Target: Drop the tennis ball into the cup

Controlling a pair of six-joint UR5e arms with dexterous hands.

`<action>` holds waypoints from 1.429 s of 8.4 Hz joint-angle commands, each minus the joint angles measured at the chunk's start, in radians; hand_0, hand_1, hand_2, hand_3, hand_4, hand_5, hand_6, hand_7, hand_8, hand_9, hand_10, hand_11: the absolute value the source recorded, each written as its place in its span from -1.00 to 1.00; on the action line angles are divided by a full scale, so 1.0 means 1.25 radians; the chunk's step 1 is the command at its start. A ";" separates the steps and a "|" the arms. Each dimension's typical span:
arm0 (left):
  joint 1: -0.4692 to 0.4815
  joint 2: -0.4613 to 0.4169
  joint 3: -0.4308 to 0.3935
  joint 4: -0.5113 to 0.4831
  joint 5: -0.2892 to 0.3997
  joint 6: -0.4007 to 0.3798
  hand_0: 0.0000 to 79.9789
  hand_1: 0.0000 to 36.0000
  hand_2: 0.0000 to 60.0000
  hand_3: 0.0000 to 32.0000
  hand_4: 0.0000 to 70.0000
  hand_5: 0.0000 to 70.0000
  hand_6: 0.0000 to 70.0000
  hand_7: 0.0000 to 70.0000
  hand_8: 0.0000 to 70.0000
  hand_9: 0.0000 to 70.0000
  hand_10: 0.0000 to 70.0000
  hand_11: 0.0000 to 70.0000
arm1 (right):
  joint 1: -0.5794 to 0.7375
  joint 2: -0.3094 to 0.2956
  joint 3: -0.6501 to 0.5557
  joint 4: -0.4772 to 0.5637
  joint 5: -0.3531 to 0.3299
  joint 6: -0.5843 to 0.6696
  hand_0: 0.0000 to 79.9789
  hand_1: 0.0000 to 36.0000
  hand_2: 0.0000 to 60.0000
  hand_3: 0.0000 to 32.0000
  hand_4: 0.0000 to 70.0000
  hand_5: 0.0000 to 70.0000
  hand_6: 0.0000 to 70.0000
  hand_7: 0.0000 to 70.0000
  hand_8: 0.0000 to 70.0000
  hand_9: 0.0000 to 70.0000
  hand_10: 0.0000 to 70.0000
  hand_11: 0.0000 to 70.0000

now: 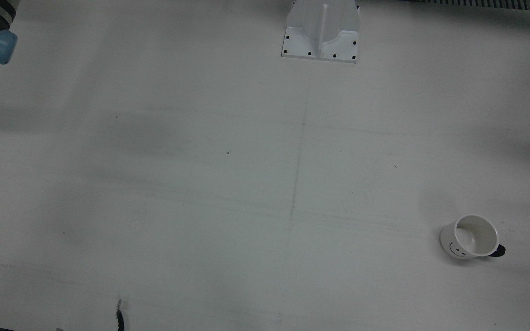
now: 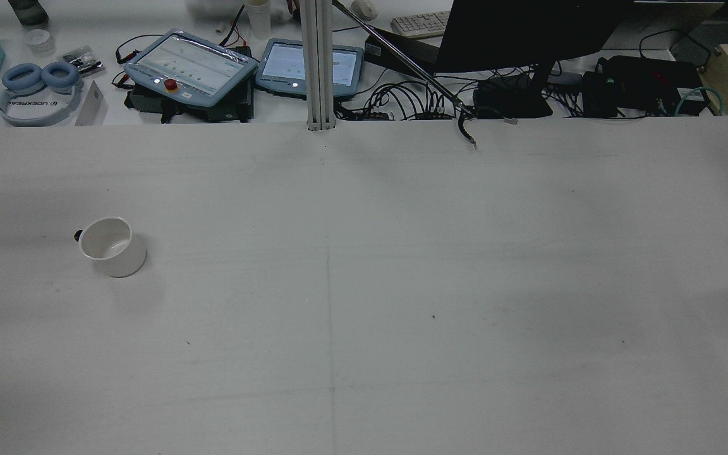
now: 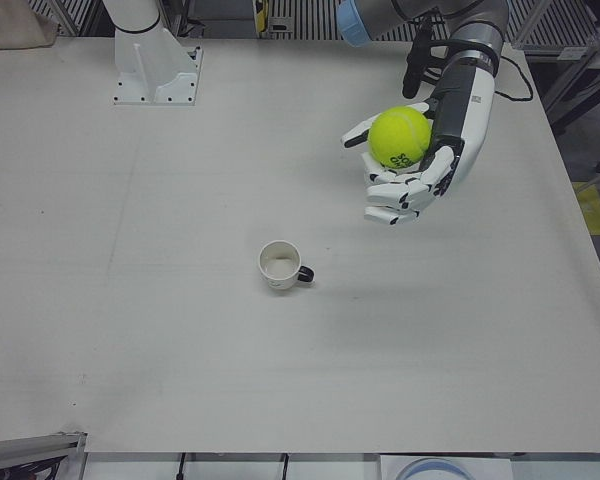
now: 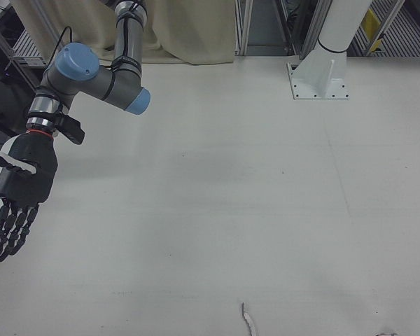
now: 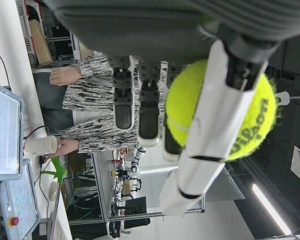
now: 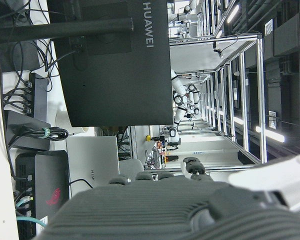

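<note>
Your left hand cups the ball loosely, well apart from the cup on the table. Right hand splayed, empty. Release off-centre and the ball likely rebounds off the rim.

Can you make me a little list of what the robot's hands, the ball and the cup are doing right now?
ball: yellow-green tennis ball, held up in the air
left hand: left hand closed around the ball, above the table, off to one side of the cup
right hand: right hand open, empty, fingers pointing nearly level
cup: white cup with a dark handle, standing upright on the table, nothing visible inside
ball in cup: not yet
</note>
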 commanded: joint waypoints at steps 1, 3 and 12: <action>0.000 0.000 -0.001 -0.008 -0.001 0.000 1.00 1.00 -0.44 -1.00 -0.40 -0.16 1.00 1.00 0.25 0.53 -0.40 -0.03 | 0.000 0.000 0.000 0.001 0.000 0.000 -1.00 -1.00 -1.00 -1.00 -1.00 -1.00 -1.00 -1.00 -1.00 -1.00 -1.00 -1.00; 0.011 -0.006 0.000 -0.010 -0.004 0.006 1.00 1.00 -0.41 -1.00 -0.38 -0.13 1.00 1.00 0.27 0.54 -0.39 0.00 | 0.000 0.001 0.000 0.000 0.000 0.000 -1.00 -1.00 -1.00 -1.00 -1.00 -1.00 -1.00 -1.00 -1.00 -1.00 -1.00 -1.00; 0.295 -0.010 0.146 -0.190 -0.209 0.152 1.00 0.77 -0.40 -1.00 -0.34 -0.21 1.00 1.00 0.28 0.56 -0.38 -0.01 | 0.000 0.000 0.000 0.001 0.000 0.000 -1.00 -1.00 -1.00 -1.00 -1.00 -1.00 -1.00 -1.00 -1.00 -1.00 -1.00 -1.00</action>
